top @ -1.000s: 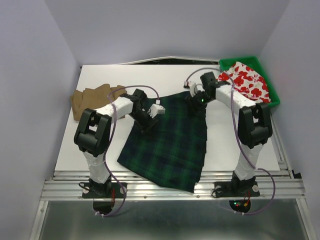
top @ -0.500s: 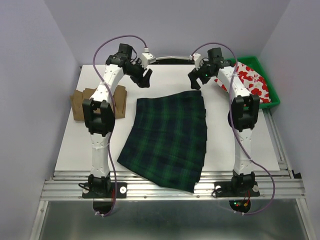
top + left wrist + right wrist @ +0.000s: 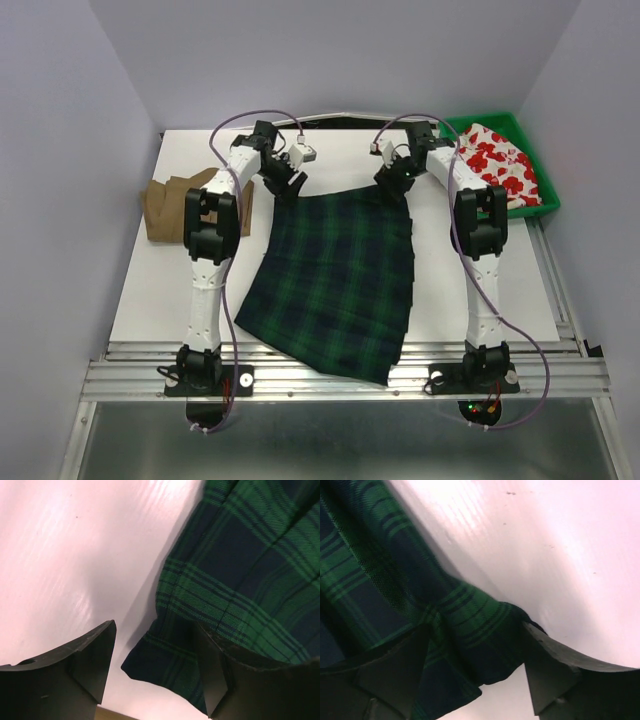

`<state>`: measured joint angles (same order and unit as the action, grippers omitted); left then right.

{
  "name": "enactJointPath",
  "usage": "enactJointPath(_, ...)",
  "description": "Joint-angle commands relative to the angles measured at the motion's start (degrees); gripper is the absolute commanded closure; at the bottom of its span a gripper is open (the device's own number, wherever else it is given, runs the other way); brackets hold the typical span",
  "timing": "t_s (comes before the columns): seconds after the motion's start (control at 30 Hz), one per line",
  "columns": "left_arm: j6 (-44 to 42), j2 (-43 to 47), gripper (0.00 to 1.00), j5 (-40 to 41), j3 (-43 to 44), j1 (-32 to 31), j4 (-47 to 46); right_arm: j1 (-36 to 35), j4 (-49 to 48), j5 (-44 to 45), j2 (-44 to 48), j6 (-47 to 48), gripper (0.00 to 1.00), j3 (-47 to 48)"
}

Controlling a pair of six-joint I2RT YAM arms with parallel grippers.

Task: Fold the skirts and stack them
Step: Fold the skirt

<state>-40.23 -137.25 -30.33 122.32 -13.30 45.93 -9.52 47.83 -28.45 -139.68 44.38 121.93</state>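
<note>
Although the top view loses both pairs of dark fingertips against the dark cloth, the wrist views show them well. Only a corner of the plaid skirt point(image 3: 335, 280) fits in each wrist view, the rest being cut off. The left gripper point(image 3: 155, 627) is spread wide, one far corner of the skirt lying unpinched between its fingers point(image 3: 85, 660) on the tabletop point(image 3: 75, 555). The right gripper point(image 3: 476, 630) is likewise spread, the other far corner bunched between its fingers and reaching one of them. Outward of the left gripper, the tan skirt point(image 3: 165, 205) is partly hidden by the left arm point(image 3: 212, 225). Outward of the right gripper, the floral skirt point(image 3: 497, 160) lies in the green bin point(image 3: 470, 125).
</note>
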Motion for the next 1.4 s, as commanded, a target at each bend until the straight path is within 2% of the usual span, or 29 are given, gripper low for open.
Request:
enactJointPath(0.0,-0.47,-1.52,0.31,3.16,-0.68,1.35,-2.43,-0.33,-3.18,2.69,-1.21,1.23,0.26,-2.4)
enactJointPath(0.03,-0.55,-1.79,0.34,3.86,-0.94,1.35,-2.17,-0.33,-3.97,3.39,-1.21,1.06,0.29,-2.48)
enactJointPath(0.07,-1.08,-1.88,0.42,4.13,-1.47,1.35,-2.25,-0.33,-4.5,3.83,-1.3,0.71,0.37,-2.66)
enactJointPath(0.17,-1.17,-0.74,0.53,5.45,-5.15,1.43,-3.91,-0.33,-6.08,4.8,-1.21,0.36,0.44,-2.49)
enactJointPath(0.23,-2.04,0.83,0.53,5.19,-7.26,1.43,-4.01,-0.33,-6.35,4.45,-1.04,0.36,0.45,-1.96)
enactJointPath(0.3,-2.92,2.59,0.5,4.06,-7.8,1.52,-3.48,-0.33,-5.91,4.02,-0.86,0.18,0.43,-0.65)
enactJointPath(0.33,-3.19,3.12,0.42,3.53,-7.71,1.78,-3.13,-0.33,-5.39,3.93,-0.86,-0.08,0.42,-0.12)
enactJointPath(0.43,-3.19,4.7,0.34,2.64,-6.32,1.96,-2.43,-0.33,-5.29,3.58,-0.16,-1.13,0.28,1.46)
enactJointPath(0.47,-3.1,4.8,0.34,2.47,-5.7,2.14,-2.25,-0.33,-5.21,3.31,0.02,-1.57,0.18,1.9)
enactJointPath(0.53,-2.67,4.89,0.33,1.85,-3.86,2.31,-1.81,-0.33,-5.03,2.0,0.89,-2.98,0.1,3.39)
enactJointPath(0.8,-2.05,4.1,0.34,0.88,-0.77,2.58,-1.2,0.2,3.22,-8.8,0.98,-4.13,0.02,12.02)
enactJointPath(1.03,-1.7,2.96,0.34,1.06,0.37,2.84,-1.37,0.2,6.83,-7.07,-1.82,2.2,0.0,11.75)
enactJointPath(1.23,-1.61,1.29,0.35,1.85,1.34,3.28,-1.72,0.2,3.49,-3.02,-3.76,3.69,0.02,8.68)
enactJointPath(1.33,-1.61,0.23,0.39,1.85,2.48,3.37,-1.46,0.2,0.96,-1.18,-5.07,3.26,0.17,7.89)
enactJointPath(1.37,-1.78,-0.03,0.41,1.76,2.57,3.37,-1.29,0.2,0.6,-0.82,-5.25,3.08,0.27,7.97)
